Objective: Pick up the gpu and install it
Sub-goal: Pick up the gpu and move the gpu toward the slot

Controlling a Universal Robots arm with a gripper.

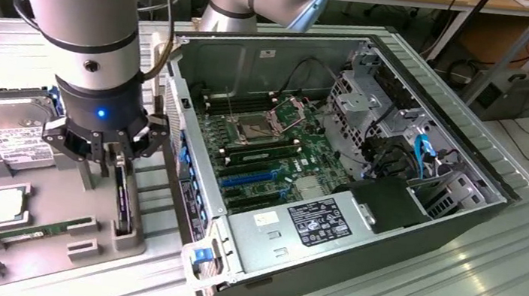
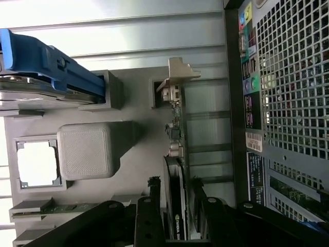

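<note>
The arm has its gripper down over the grey tray that sits on the metal table, at the exterior view's left of the open computer case. The jaws stand part open, one finger on each side of the gpu, not clamped on it; whether either finger touches the card I can't tell. The gpu stands on its long edge in a slot along the tray's side nearest the case. From the wrist view the gripper straddles the gpu at one end, with the card's silver bracket at the other end. Farther left on the tray lie a hard drive, a square processor chip and, nearer, a green memory stick. Inside the case the green motherboard lies face up.
</note>
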